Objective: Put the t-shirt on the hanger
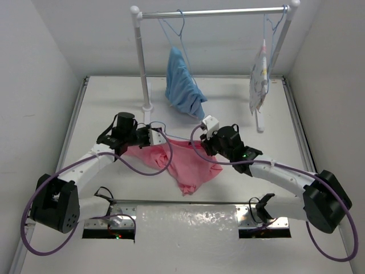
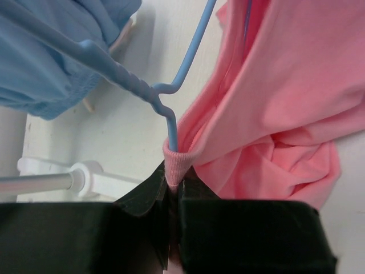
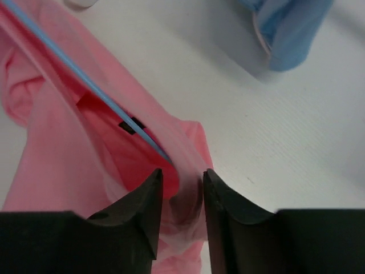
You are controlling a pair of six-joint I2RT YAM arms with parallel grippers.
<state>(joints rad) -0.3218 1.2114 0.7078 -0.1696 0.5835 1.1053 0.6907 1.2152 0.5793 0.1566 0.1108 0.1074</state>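
- The t-shirt (image 1: 191, 165) lies bunched on the table (image 1: 114, 103) on the near side of the rail (image 1: 217, 11), below the span between its posts and strung between my two grippers.
- It is plain salmon pink, soft and heavily creased. It has a ribbed collar, and a small dark label shows inside the neck.
- The hanger (image 2: 197, 40), a thin light-blue wire, comes out at the collar on the side toward the rail. In the right wrist view it runs on under the cloth.
- My left gripper (image 2: 173, 185) is clamped hard on the ribbed collar, right where the wire emerges.
- My right gripper (image 3: 182, 182) has its fingers a little apart. A fold of pink cloth lies in the gap, and I judge it loose, not pinched.
- The step in hand, as I judge it, is seating a shoulder over the wire's arm.
- To do it well, I should keep the collar pinned, take a fresh bite of cloth and draw it along the wire without dragging the hanger.
- I cannot see where the wire's end sits inside the cloth.
- A light-blue garment (image 1: 183, 83) hangs from the rail, clear of my work.
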